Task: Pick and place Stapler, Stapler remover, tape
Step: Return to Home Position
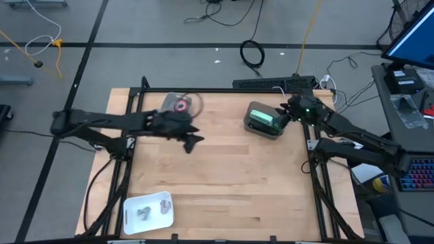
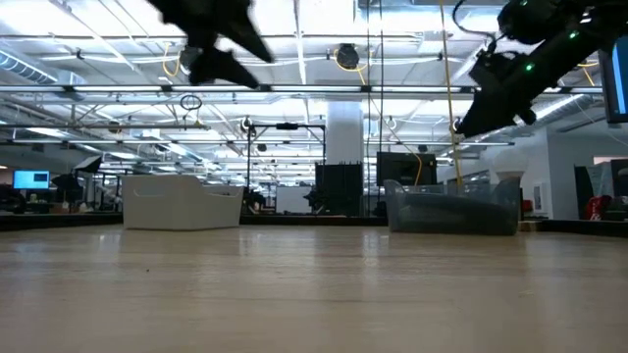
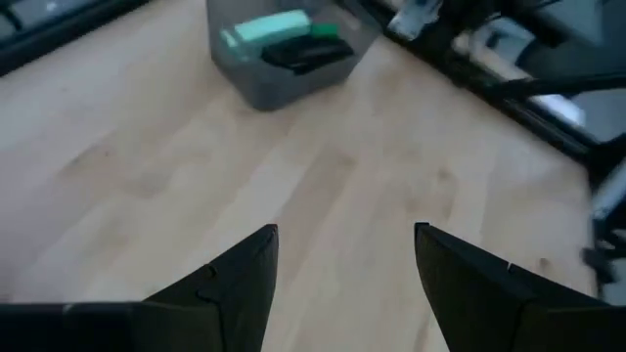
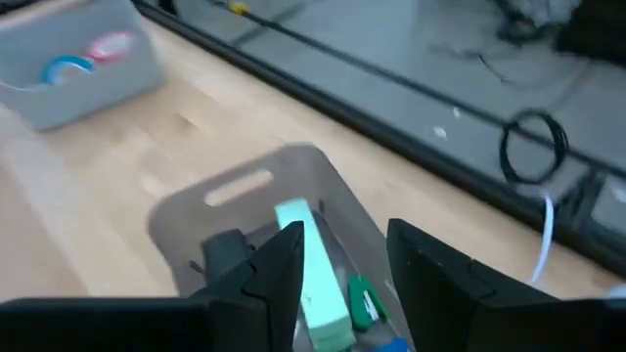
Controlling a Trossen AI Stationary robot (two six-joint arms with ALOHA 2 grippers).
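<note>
A grey bin (image 1: 263,122) on the table's far right part holds a pale green stapler (image 4: 318,284), a black item (image 4: 223,252) and a small green piece (image 4: 362,301). My right gripper (image 4: 344,235) is open and hangs above this bin; in the low view (image 2: 481,108) it is well clear of it. A clear bin (image 1: 178,103) at the far edge holds a red tape roll (image 4: 110,44) and a blue one (image 4: 64,68). My left gripper (image 1: 194,141) is open, raised over bare wood near the clear bin (image 3: 347,235).
A white tray (image 1: 148,209) with small grey pieces sits at the near left corner. Bare wood spreads across the middle and near right of the table (image 1: 244,183). A black frame rail (image 1: 203,90) runs along the far edge.
</note>
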